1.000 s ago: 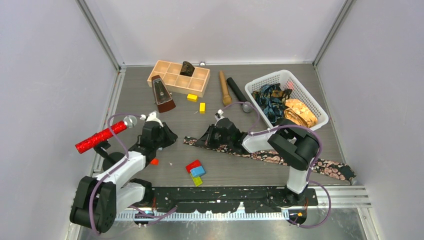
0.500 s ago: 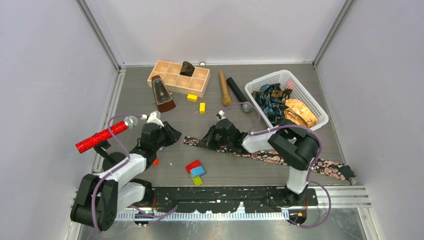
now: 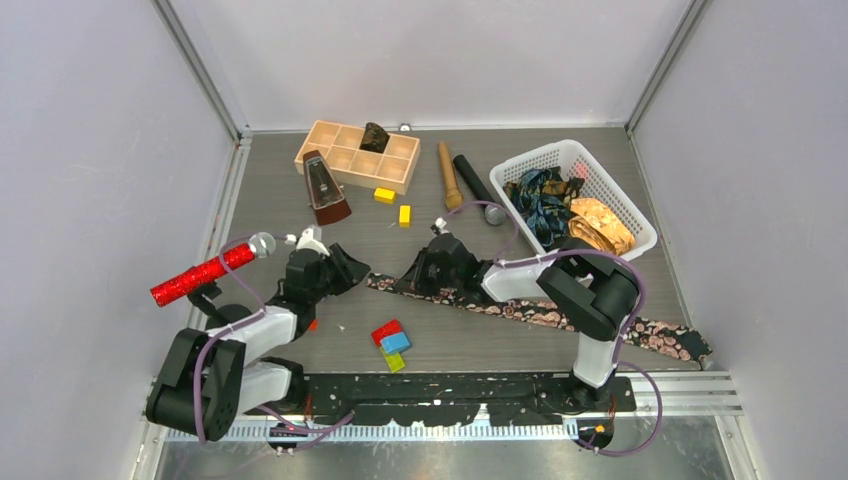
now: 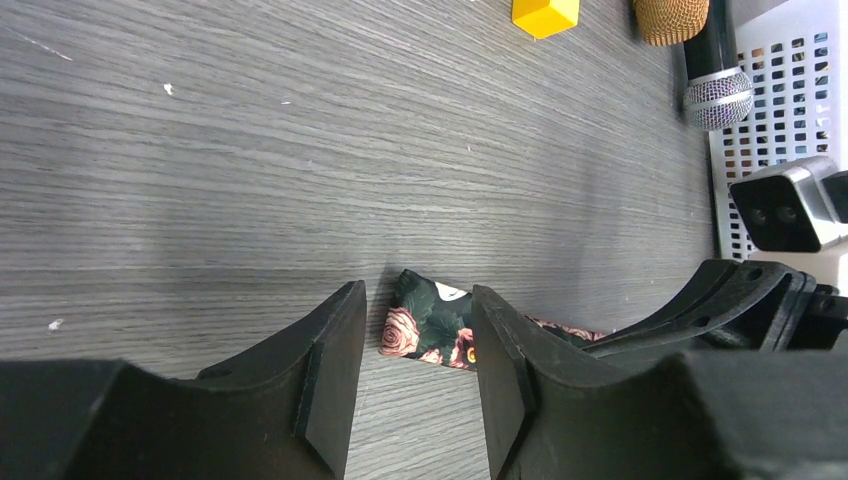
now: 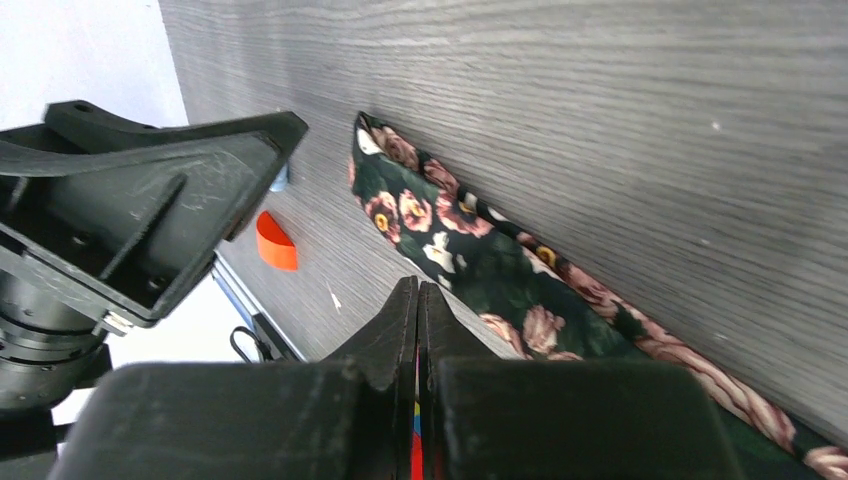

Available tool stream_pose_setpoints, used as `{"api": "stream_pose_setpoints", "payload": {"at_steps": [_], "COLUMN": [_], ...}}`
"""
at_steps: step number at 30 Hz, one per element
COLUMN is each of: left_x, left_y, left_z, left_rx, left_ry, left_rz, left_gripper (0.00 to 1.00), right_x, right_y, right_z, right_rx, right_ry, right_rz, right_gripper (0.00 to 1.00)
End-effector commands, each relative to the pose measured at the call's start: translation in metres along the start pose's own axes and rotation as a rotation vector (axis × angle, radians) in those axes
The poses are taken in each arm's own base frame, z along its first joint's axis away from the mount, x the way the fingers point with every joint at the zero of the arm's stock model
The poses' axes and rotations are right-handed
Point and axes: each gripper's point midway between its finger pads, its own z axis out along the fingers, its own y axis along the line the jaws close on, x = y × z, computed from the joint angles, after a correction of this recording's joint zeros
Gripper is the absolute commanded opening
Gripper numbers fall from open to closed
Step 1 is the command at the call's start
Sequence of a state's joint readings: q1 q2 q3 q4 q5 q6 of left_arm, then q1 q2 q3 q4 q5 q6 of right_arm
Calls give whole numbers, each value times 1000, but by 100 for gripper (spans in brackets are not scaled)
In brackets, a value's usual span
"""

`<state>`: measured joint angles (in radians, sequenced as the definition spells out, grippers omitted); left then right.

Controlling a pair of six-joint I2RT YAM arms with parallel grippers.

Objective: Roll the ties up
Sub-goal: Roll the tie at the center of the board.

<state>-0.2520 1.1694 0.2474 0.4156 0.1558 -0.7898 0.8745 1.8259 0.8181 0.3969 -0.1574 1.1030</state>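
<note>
The jaws of the left gripper [image 4: 416, 292] stand apart with nothing between them, while those of the right gripper [image 5: 417, 290] are pressed fully together, with no gap showing in its wrist view. Whether the right gripper's tips pinch any cloth cannot be told. The black tie [image 3: 530, 312], patterned with pink roses, lies flat on the grey wood-grain table [image 3: 290, 205] in a long slant, from its narrow end near the middle down to the near right edge. That narrow end lies just beyond the left gripper's open fingers, framed in the gap between them, and the fingers do not touch it. The right gripper sits low over the same tie, a little way in from that end, so the two grippers face each other across it. Two more ties are bunched in the white basket [image 3: 560, 152] at the far right: a blue-teal tie [image 3: 540, 200] and a golden-orange tie [image 3: 602, 226]. A red glittery microphone [image 3: 205, 272] lies well to the left.
</note>
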Motion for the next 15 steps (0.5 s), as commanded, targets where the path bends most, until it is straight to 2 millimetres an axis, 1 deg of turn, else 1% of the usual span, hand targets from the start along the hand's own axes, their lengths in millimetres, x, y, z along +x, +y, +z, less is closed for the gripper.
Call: {"api": "stream_pose_setpoints", "payload": {"at_steps": [1, 7, 11, 15], "left_x": [-15, -10, -1, 3], "left_y": [-15, -20, -26, -24], "left_z": [1, 3, 4, 3], "left_rx": [52, 85, 130, 135], "left_ry": [-41, -9, 30, 36], "left_rz": [-14, -1, 7, 3], "left_gripper": [46, 46, 46, 45], "right_x": [-18, -16, -17, -17], "right_y": [36, 31, 32, 26], "right_z": [-7, -1, 6, 9], "right_rx": [-54, -25, -28, -8], "right_ry": [-39, -19, -17, -19], "right_rz": [-46, -57, -48, -39], "right_gripper": [0, 0, 0, 0]}}
